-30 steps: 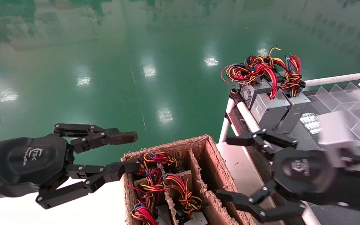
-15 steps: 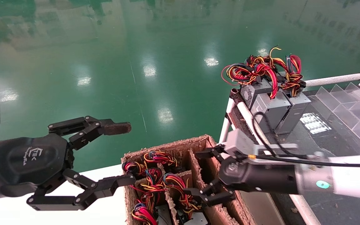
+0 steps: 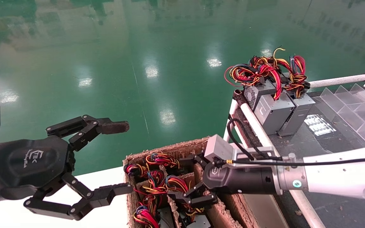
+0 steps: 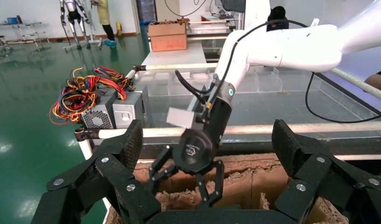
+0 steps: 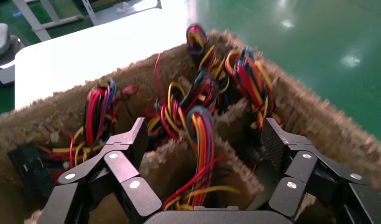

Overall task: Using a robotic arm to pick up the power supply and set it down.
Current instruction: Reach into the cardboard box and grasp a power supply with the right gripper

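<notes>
Power supply (image 3: pixel 182 202) units sit upright in the compartments of a ragged cardboard box (image 3: pixel 166 150), wire bundles pointing up, and the right gripper (image 3: pixel 187 180) hangs spread and empty over the one between its fingers. Shredded dividers (image 5: pixel 193 158) crowd that bundle. The left gripper (image 3: pixel 105 160) hovers splayed beside the box; three more units (image 3: pixel 274 110) stand on the cart.

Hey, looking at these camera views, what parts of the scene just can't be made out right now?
- Power supply bodies in the cardboard box: head view, hidden under wire bundles and dividers, cut by the bottom edge.
- How many units the box holds: cannot tell.
- Right gripper lower fingertips: head view, lost among the wires.
- Left gripper: open beside the box, its arm cut by the left edge.
</notes>
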Robot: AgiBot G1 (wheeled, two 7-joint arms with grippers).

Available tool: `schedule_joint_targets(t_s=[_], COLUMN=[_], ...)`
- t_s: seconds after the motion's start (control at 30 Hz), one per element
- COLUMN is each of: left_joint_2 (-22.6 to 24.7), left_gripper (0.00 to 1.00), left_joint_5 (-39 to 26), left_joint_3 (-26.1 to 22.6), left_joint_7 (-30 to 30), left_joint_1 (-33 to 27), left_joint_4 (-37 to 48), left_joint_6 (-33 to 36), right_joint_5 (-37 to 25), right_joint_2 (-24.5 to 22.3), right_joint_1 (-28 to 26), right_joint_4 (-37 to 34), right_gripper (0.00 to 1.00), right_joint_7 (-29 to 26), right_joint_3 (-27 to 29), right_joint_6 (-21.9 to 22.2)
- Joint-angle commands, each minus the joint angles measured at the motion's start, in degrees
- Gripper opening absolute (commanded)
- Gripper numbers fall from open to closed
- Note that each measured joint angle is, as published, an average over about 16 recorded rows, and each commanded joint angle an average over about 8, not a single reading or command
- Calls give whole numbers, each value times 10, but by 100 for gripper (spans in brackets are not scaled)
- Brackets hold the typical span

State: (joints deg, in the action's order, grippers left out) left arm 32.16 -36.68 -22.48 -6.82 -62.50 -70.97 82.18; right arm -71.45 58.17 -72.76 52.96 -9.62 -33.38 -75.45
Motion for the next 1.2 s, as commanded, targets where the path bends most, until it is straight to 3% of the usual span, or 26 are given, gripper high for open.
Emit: schedule_joint_targets(t_s=[0.03, 1.2], left_joint_2=[0, 0], left_gripper=[100, 100], left_joint_5=[0, 0], left_joint_3=[0, 0], left_joint_7=[0, 0], left_joint_1=[0, 0], left_joint_4=[0, 0], left_joint_6=[0, 0], right_joint_5=[-3, -4], right_joint_2=[1, 10], right_joint_1=[3, 16], right_joint_4=[1, -19], right_gripper=[0, 0], right_joint_7=[4, 27], right_joint_3=[-1, 0], right_joint_6=[2, 14])
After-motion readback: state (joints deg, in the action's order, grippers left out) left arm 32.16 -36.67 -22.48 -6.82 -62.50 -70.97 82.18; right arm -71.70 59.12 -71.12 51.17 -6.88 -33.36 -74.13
